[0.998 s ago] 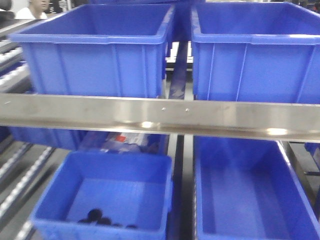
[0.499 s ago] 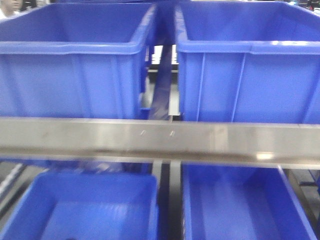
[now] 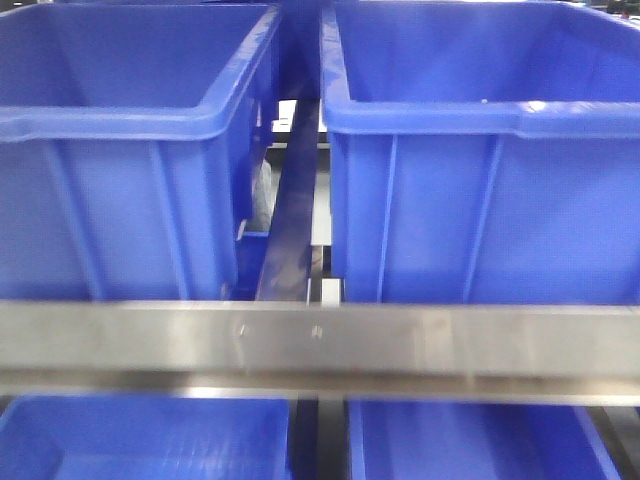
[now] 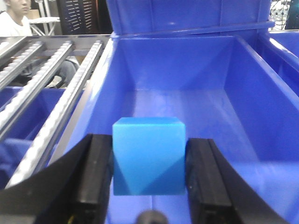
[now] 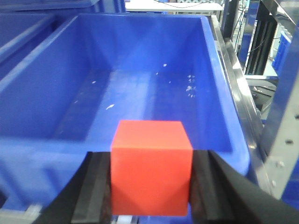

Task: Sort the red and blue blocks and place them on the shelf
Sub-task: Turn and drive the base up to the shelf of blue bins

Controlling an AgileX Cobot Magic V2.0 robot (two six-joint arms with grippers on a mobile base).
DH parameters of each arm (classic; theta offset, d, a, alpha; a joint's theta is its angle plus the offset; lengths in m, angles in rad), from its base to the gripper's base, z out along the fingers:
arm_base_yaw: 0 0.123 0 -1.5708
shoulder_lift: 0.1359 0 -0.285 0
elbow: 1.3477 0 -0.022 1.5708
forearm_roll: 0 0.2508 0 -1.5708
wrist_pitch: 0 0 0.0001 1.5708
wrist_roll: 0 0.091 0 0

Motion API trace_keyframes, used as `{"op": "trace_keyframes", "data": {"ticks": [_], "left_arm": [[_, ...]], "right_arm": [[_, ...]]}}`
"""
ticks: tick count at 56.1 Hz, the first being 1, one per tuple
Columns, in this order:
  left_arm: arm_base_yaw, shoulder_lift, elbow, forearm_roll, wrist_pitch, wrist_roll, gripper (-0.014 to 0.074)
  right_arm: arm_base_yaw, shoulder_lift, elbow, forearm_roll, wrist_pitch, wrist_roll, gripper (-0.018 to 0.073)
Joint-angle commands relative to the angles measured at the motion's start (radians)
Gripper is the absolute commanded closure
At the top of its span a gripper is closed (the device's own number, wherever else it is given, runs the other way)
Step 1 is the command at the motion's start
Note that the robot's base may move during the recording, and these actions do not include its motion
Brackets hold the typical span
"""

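Two blocks, each pinched in a gripper, neither resting on anything.

Left wrist view: left gripper (image 4: pixel 149 173) has its black fingers (image 4: pixel 99 175) pressed on both sides of the blue block (image 4: pixel 148 149), holding it level with one flat face toward the camera. Beyond the block is the open inside of a large blue bin (image 4: pixel 187 65), with nothing in it that shows. Left of that bin run the shelf's roller tracks (image 4: pixel 51 121), angled away. A person in a white shirt (image 4: pixel 14 21) is at the top left corner, far back.

Right wrist view: right gripper (image 5: pixel 152 189) is clamped on the red block (image 5: pixel 152 163), fingers flat on its left and right faces. Another blue bin (image 5: pixel 140 42) lies ahead; the block overlaps its near rim in the view, and I cannot tell if it is over the bin or just short of it. White specks (image 5: pixel 189 86) dot the bin floor. Grey metal frame (image 5: pixel 280 154) is at the right.

Front view: shelf front rail (image 3: pixel 450 345) crosses the frame, brushed steel, with two small screws (image 3: pixel 243 328) near the middle. Above it sit two upper bins, left (image 3: pixel 110 210) and right (image 3: pixel 480 200), side by side with a dark divider strip (image 3: pixel 290 230) in the gap between them. Below the rail the tops of two lower bins (image 3: pixel 150 440) show. Neither gripper nor block shows in this view.
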Motion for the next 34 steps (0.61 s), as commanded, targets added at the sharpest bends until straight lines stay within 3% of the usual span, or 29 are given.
{"op": "trace_keyframes", "data": {"ticks": [1, 34], "left_arm": [[-0.003, 0.007, -0.029, -0.002, -0.090, -0.002, 0.0269], [-0.003, 0.007, -0.029, -0.002, -0.090, -0.002, 0.0269]], "right_arm": [[-0.004, 0.005, -0.028, -0.005, -0.087, 0.000, 0.0198], [-0.004, 0.005, -0.028, -0.005, -0.087, 0.000, 0.0198]]}}
